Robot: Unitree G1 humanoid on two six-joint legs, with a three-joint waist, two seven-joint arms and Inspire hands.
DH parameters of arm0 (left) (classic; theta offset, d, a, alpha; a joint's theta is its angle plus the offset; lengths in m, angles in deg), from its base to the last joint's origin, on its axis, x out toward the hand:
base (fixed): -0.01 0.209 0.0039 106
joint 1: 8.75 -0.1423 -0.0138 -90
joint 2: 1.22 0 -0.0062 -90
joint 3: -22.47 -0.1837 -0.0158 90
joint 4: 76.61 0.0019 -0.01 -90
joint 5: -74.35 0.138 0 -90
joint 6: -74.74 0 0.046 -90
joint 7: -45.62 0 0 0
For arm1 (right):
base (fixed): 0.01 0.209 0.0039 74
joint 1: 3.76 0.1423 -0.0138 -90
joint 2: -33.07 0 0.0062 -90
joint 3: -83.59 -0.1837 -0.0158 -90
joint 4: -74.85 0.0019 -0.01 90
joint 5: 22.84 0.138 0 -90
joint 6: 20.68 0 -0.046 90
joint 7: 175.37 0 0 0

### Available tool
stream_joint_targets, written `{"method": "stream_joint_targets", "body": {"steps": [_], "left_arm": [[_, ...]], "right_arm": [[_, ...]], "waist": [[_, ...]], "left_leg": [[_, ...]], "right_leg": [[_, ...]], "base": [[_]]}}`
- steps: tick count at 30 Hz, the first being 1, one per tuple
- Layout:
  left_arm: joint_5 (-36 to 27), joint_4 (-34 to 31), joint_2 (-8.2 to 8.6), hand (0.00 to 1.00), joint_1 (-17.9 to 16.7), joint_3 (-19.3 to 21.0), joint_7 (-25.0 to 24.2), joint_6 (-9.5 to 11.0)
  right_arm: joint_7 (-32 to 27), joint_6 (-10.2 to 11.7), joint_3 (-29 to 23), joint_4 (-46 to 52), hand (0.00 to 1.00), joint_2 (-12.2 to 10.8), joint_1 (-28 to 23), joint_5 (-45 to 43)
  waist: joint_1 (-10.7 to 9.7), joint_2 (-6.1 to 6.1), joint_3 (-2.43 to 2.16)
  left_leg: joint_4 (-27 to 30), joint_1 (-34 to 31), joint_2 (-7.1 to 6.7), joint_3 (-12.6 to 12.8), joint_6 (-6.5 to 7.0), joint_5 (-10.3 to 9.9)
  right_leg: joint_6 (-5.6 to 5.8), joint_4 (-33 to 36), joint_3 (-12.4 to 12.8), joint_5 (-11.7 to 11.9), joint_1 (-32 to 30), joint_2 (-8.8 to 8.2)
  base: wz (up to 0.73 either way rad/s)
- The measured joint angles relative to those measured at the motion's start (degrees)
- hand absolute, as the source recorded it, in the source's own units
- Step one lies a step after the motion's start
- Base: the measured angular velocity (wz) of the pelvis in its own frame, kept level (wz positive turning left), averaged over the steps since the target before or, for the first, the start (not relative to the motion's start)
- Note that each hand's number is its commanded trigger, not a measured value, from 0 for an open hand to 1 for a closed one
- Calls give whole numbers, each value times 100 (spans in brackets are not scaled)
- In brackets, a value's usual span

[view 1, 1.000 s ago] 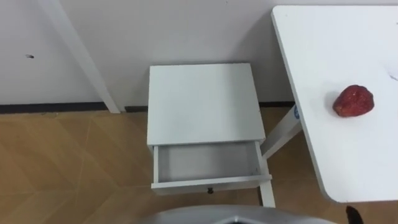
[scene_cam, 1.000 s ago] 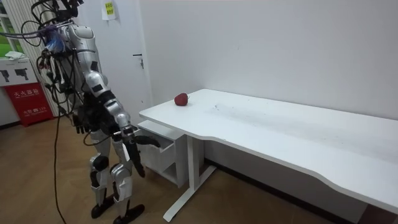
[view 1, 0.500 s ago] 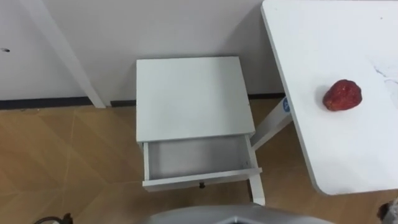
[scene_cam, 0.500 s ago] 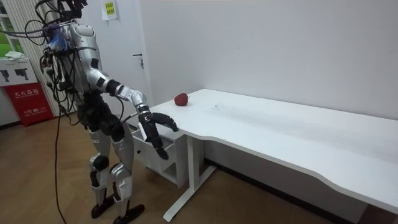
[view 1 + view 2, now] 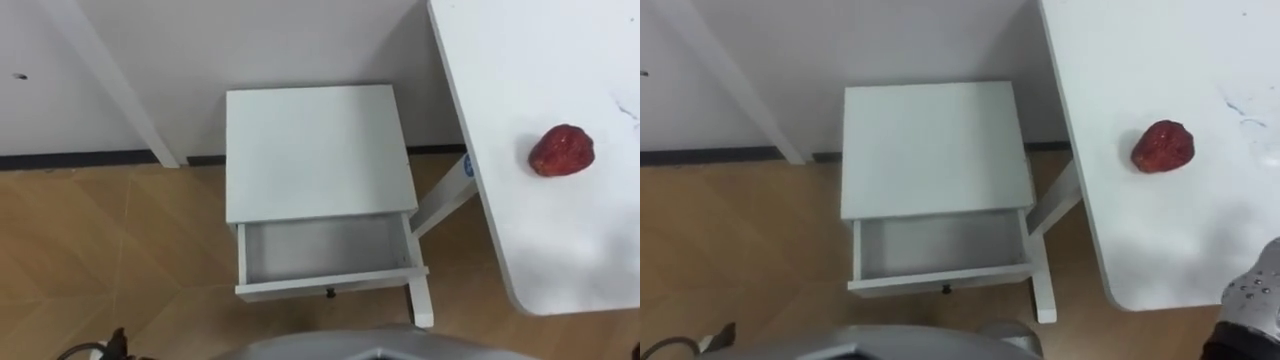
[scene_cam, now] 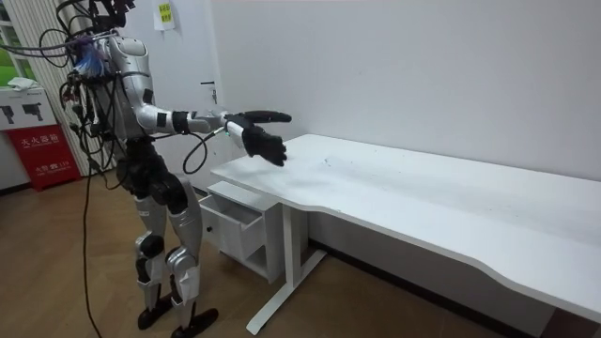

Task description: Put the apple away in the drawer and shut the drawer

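- While the robot stands on the wooden floor (image 5: 120, 240) at the end of the white table (image 5: 520, 90), facing the wall (image 5: 250, 40), its right arm is held out level at chest height.
- In the room view the right hand (image 6: 263, 145) hangs above the table's near corner, wide, with fingers stretched out and thumb raised, holding nothing.
- That hand stands in front of the apple's spot in the room view; the eye views show the fruit lying free.
- The red apple (image 5: 561, 150) rests on the tabletop, near the edge that faces the robot, touched by no hand.
- Just beside the table, to the robot's left, a small white cabinet (image 5: 315, 150) stands against the wall.
- Its drawer (image 5: 325, 252) is pulled out toward the robot, the pale inside showing, with a small dark knob (image 5: 330, 293) on the front panel.
- The apple and the drawer are well apart, with the slanted table leg (image 5: 440, 205) between them.
- A dark bit of the left hand (image 5: 114, 342) shows at the lower left edge of the left eye view; whether it is wide or closed I cannot tell.
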Motion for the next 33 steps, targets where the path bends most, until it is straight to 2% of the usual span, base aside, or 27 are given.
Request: {"method": "stream_joint_targets", "body": {"steps": [4, 9, 11, 12, 17, 23, 25, 28, 33], "left_arm": [[-10, 130, 3, 0, 47, -251, -4, 8], [22, 154, 18, 0, -7, -389, -5, -10], [17, 155, 18, 0, -33, -461, -2, -27], [18, 153, 30, 0, -33, -467, -2, -28], [26, 148, 39, 0, -72, -469, -10, -28], [32, 103, 31, 0, -82, -493, -13, -14], [40, 89, 27, 0, -93, -487, -14, -14], [5, 89, 27, 0, -108, -486, -14, -15], [-1, 87, 30, 0, -89, -479, 2, -14]], "right_arm": [[98, -17, 518, 456, 0, 3, -48, -526], [832, -58, 1278, 514, 0, 25, -273, -1569], [1132, -168, 1489, 514, 0, 28, -317, -1600], [1320, -248, 1602, 513, 0, 25, -336, -1667], [2073, -293, 1810, 511, 0, 28, -334, -1978], [2600, -360, 2059, 325, 0, 73, -357, -2034], [2781, -370, 2062, 98, 0, 81, -388, -2159], [2987, -531, 2063, -161, 0, 80, -398, -2247], [3237, -538, 2070, -385, 0, 80, -400, -2479]], "waist": [[73, -1, 0], [250, 13, -1], [304, 28, 18], [337, 41, 9], [362, 59, 21], [356, -13, 60], [365, -41, 52], [368, -47, 50], [362, -43, 47]], "left_leg": [[-2, 1, 3, 10, 0, 0], [0, 62, 4, 20, 0, 0], [-23, 129, 2, 17, 0, 0], [-32, 135, 3, 11, 0, 0], [-32, 132, 7, 22, -2, 1], [-32, 133, 10, 25, -3, 1], [-33, 135, 11, 23, -3, 1], [-34, 138, 7, 24, -3, 1], [-66, 214, 11, 24, -5, 3]], "right_leg": [[-2, -7, 13, 1, 1, 2], [-4, -20, 25, 3, 49, 4], [-4, -32, 22, 3, 115, 4], [-4, -31, 19, 3, 123, 3], [-4, -28, 12, 3, 129, 2], [-5, -25, 0, 3, 128, 1], [-5, -27, 3, 4, 131, 2], [-5, -29, 1, 4, 129, -3], [-4, -45, -5, 4, 167, 0]], "base": [[0], [0], [0], [0], [0], [0], [0], [0], [0]]}}
